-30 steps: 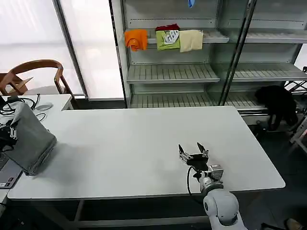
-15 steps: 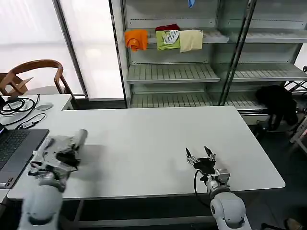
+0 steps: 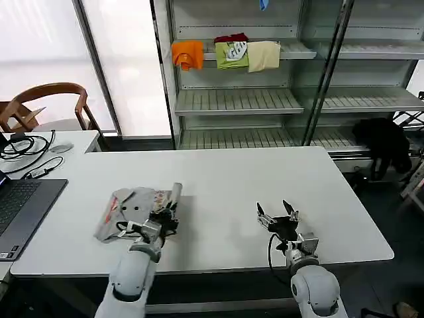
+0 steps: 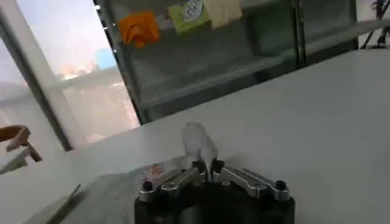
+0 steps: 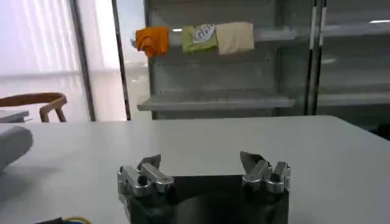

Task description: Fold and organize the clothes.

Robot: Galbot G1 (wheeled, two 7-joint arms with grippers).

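From the head view, a grey shirt (image 3: 136,207) is seen in a flat bundle on the white bench (image 3: 218,172), near the front edge and well to the side of the laptop (image 3: 23,212). The left pincer (image 3: 161,216) is clenched on an edge of the shirt, just beside a small print of many colours. The right pincer (image 3: 278,217) is held over the bench, well apart from the shirt, with its fingers spread and nothing held. It looks like the shirt is just being laid on the bench, so folding is not yet begun. Next, the shirt probably needs to be let go and pulled out flat. The print is too small for any words to be read.

From the left wrist view, the left pincer (image 4: 207,169) is seen pinched shut on a pale fold of the shirt (image 4: 196,140). A little red and orange print shows on the cloth near the pincer, but no letters can be made out.

From the right wrist view, the right pincer (image 5: 201,167) is seen spread wide and empty above the bench (image 5: 201,137). A rounded grey piece of the shirt (image 5: 11,143) is seen far off to one side of it.
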